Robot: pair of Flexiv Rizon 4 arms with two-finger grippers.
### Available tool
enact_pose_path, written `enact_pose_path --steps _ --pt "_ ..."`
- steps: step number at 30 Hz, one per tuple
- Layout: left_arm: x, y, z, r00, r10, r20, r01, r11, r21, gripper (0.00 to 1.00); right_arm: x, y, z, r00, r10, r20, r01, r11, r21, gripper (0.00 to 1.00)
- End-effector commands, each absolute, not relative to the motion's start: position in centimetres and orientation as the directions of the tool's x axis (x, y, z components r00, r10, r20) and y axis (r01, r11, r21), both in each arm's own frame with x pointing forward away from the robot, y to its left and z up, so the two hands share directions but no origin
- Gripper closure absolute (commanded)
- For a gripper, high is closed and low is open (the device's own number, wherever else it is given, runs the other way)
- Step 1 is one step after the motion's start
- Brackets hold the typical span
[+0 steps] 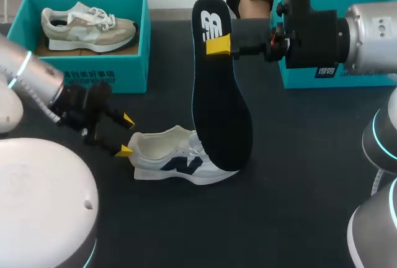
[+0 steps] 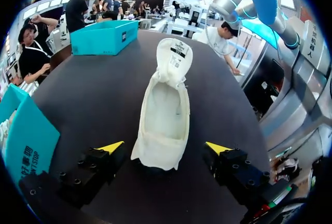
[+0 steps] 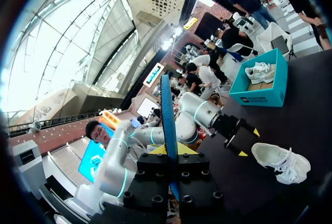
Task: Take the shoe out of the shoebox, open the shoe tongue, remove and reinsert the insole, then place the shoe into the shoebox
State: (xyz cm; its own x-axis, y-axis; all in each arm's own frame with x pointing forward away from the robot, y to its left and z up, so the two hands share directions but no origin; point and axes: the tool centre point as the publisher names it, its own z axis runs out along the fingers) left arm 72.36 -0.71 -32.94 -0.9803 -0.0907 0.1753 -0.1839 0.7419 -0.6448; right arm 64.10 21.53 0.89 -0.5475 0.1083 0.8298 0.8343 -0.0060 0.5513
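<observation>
The right gripper (image 1: 218, 45) is clamped on a long black foam insole (image 1: 220, 94), held upright over the white fabric sneaker (image 1: 180, 159) on the dark table (image 1: 298, 206). The left gripper (image 1: 126, 135) stands spread at its heel, not touching. The removal step looks done; reinserting likely calls for lowering it toe-first.

Left gripper (image 1: 126, 135) low near table, jaws wide apart. Right gripper (image 1: 218, 45) raised, horizontal, clamped on insole (image 1: 220, 113).
</observation>
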Motion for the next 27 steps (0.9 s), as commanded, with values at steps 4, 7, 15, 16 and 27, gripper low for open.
enact_pose_path --steps 4,7,15,16,27 --pt "72.8 -0.7 -31.3 -0.991 -0.115 0.073 -0.132 0.943 -0.307 0.00 64.2 21.9 0.9 -0.546 0.111 0.830 0.835 -0.006 0.550 1.00" --pt "73.2 -0.8 -31.4 -0.991 -0.130 -0.034 -0.121 0.975 -0.184 0.00 64.2 21.9 0.9 -0.546 0.111 0.830 0.835 -0.006 0.550 1.00" --pt "73.3 -2.1 -30.9 -0.990 -0.077 -0.120 -0.067 0.995 -0.078 0.00 64.2 21.9 0.9 -0.546 0.111 0.830 0.835 -0.006 0.550 1.00" --pt "73.3 -2.2 -30.9 -0.991 -0.073 -0.111 -0.066 0.995 -0.069 0.00 64.2 21.9 0.9 -0.546 0.111 0.830 0.835 -0.006 0.550 1.00" --pt "72.9 -3.5 -30.9 -0.996 -0.057 -0.069 -0.054 0.997 -0.047 0.00 64.2 21.9 0.9 -0.546 0.111 0.830 0.835 -0.006 0.550 1.00"
